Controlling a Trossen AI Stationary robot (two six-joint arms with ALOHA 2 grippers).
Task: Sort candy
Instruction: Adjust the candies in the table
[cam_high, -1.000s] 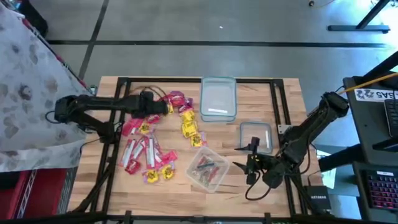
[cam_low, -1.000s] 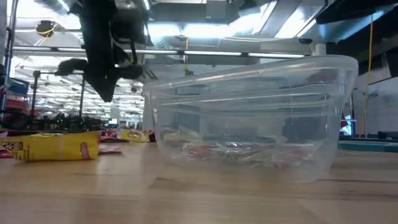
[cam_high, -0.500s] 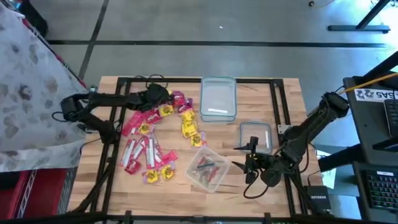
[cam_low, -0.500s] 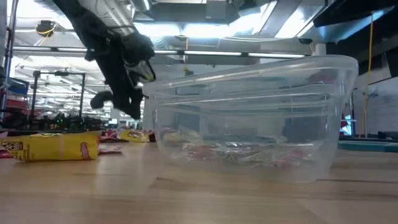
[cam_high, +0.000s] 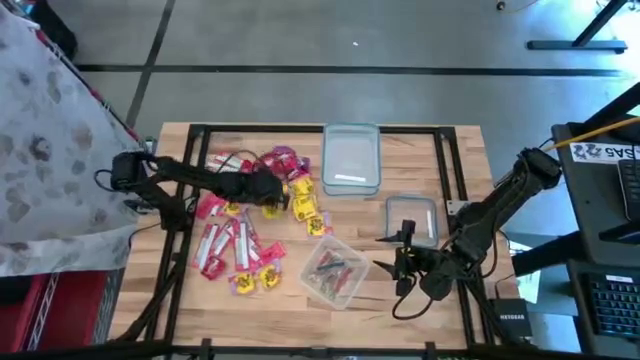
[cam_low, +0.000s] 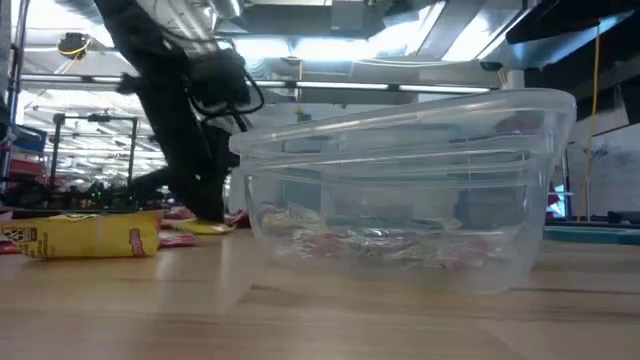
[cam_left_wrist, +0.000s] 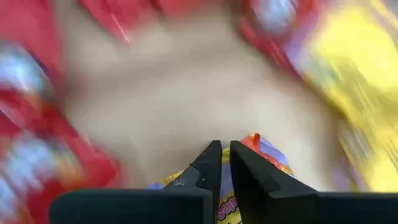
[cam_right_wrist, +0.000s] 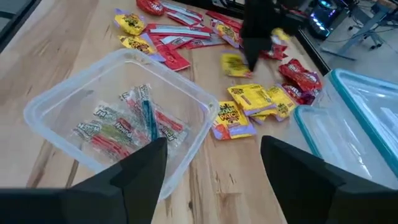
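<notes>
The candy, red, yellow and a few magenta packets (cam_high: 238, 245), lies scattered over the table's left half. My left gripper (cam_high: 268, 190) is down in the pile, shut on a yellow packet (cam_right_wrist: 233, 65) that lies beside other yellow packets (cam_high: 306, 208). My right gripper (cam_high: 400, 266) waits open near the right front, just right of a clear tub (cam_high: 335, 270) that holds several packets. In the right wrist view its fingers (cam_right_wrist: 212, 148) point over that tub toward the pile. My left gripper pinches the yellow packet (cam_left_wrist: 225, 194) between its two fingers, which come down from above at a slant. One end of the packet (cam_left_wrist: 260, 148) sticks out past a finger. The packet is still low at the tabletop (cam_low: 205, 228); lifted or resting, I cannot tell.
A clear tub with a teal rim (cam_high: 351, 158) stands at the far middle. A smaller clear container (cam_high: 412, 218) sits right of centre. A black frame (cam_high: 445, 160) runs around the tabletop. Bare wood lies between the tubs and the front edge.
My left gripper has moved from the pile's far left side toward the right and the near edge. It has come down from well above the table to the yellow packets.
</notes>
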